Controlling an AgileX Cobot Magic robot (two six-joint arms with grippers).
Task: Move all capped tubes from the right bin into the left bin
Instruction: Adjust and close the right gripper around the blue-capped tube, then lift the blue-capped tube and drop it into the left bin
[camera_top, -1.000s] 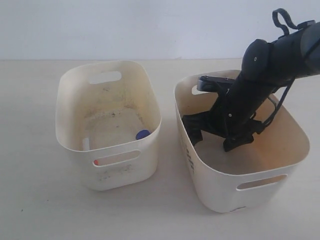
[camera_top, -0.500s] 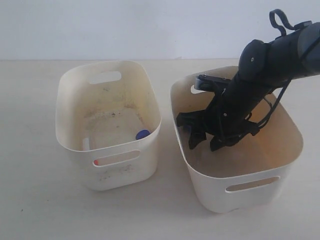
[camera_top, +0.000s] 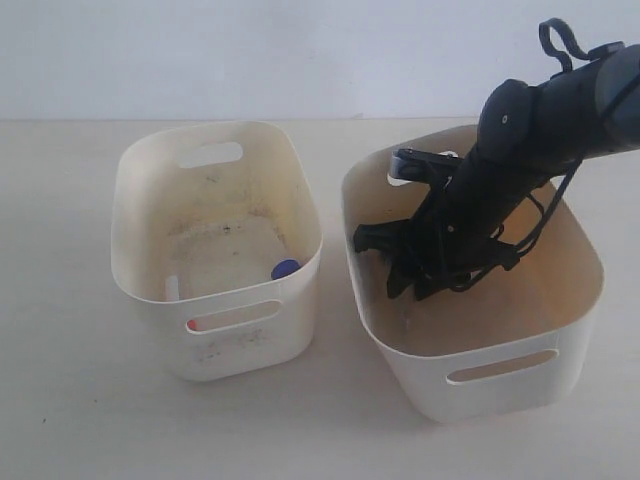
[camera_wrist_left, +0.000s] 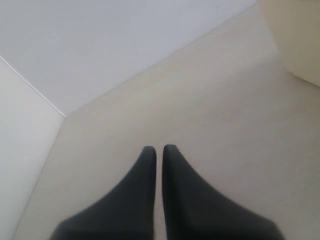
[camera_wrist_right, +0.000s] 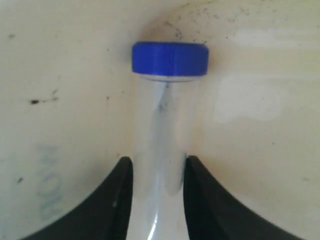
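Observation:
My right gripper (camera_top: 405, 285) reaches down inside the wider right bin (camera_top: 480, 375). In the right wrist view its fingers (camera_wrist_right: 122, 185) press both sides of a clear capped tube (camera_wrist_right: 160, 130) with a blue cap (camera_wrist_right: 170, 58), close over the yellowish bin floor. The narrower, grimy left bin (camera_top: 215, 128) holds a blue-capped tube (camera_top: 285, 268). An orange-red cap (camera_top: 205, 324) shows through its front handle slot. My left gripper (camera_wrist_left: 159, 148) is shut and empty over bare table, out of the exterior view.
The two bins stand side by side on a pale table, a narrow gap between them. A cream bin's corner (camera_wrist_left: 295, 35) shows at the edge of the left wrist view. A white wall runs behind the table.
The right gripper's fingers have closed on the tube inside the right bin and shifted slightly left. The right bin has slid and turned a little under the arm.

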